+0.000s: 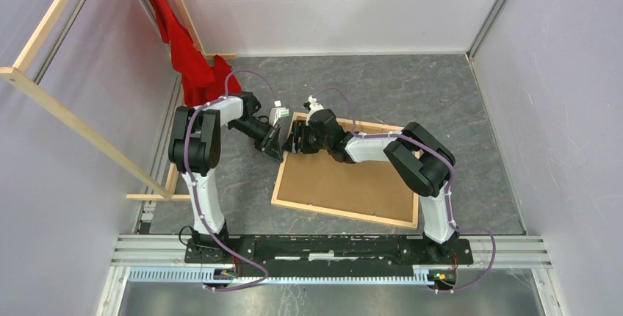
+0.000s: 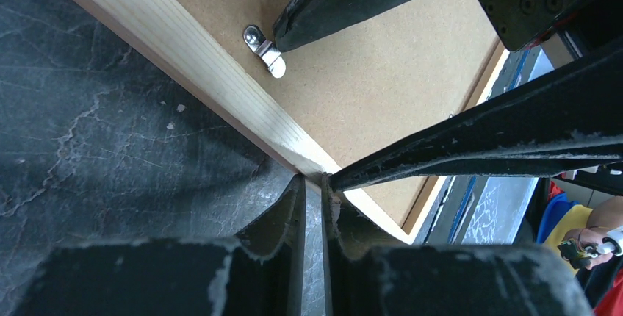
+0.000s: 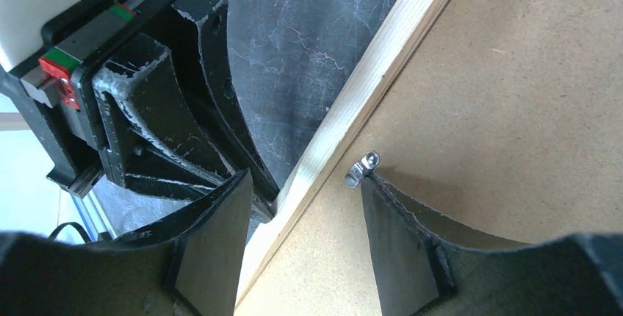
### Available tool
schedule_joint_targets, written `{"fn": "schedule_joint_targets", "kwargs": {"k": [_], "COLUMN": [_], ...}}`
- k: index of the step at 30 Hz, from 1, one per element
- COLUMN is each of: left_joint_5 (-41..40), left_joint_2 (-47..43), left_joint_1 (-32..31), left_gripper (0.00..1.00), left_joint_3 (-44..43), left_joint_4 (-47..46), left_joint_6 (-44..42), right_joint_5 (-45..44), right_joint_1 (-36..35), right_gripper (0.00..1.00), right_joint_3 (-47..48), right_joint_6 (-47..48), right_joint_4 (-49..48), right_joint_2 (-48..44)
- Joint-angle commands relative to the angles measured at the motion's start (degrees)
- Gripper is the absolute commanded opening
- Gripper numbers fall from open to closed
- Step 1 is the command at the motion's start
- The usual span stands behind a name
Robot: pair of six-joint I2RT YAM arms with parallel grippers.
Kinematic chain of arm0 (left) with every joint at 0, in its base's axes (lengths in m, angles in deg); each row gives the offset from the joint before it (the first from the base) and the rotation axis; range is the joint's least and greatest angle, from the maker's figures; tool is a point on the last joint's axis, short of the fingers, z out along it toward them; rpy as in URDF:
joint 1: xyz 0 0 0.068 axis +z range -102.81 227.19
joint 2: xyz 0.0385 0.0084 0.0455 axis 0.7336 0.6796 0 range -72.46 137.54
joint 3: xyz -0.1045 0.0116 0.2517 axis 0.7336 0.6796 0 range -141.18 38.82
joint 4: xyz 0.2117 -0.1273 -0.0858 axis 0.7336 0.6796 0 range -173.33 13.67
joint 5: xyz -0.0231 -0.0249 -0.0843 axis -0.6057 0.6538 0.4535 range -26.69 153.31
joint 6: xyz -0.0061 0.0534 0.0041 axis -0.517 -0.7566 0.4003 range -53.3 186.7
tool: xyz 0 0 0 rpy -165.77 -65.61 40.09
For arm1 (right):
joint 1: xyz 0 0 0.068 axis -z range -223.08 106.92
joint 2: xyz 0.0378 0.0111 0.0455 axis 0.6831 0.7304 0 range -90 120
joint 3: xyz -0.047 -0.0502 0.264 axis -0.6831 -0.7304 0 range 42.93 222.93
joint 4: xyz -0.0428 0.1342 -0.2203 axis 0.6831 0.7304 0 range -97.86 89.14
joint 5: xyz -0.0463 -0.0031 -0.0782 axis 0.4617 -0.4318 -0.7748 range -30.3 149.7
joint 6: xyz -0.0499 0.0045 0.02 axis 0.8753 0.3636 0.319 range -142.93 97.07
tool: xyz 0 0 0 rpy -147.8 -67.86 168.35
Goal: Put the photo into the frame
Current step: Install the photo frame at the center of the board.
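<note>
Grey surface (image 1: 411, 95) bears the frame (image 1: 344, 212); left fingers (image 2: 279, 220) nearly clenched at its rim, right fingers (image 3: 213, 235) released, one touching a clip (image 3: 361, 169).

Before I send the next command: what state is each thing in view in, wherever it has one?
frame: flat, back up.
backing panel: seated in the frame.
metal clip: tab angled toward the rail.
left gripper: nearly shut at the frame's outer edge.
right gripper: open, one fingertip at the metal clip.
</note>
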Motion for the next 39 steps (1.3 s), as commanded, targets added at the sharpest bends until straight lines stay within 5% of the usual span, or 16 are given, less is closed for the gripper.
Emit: {"fn": "schedule_joint_targets", "kwargs": {"k": [1,39], "left_joint_5": [-0.29,-0.71], "left_joint_2": [0.94,0.75], "left_joint_1": [-0.54,-0.54], "left_gripper": [0.18,0.17], "left_joint_3": [0.81,0.21], "left_joint_4": [-2.67,-2.71], "left_joint_6": [-0.75,-0.85], "right_joint_5": [0.39,-6.92], "right_joint_1": [-0.2,-1.2], "right_gripper": [0.62,0.58], "right_joint_3": [1.04,-1.61], "right_joint_6": [-1.44,-8.14], "right_joint_4": [-0.6,-6.52], "right_joint_2": [1.6,3.43]}}
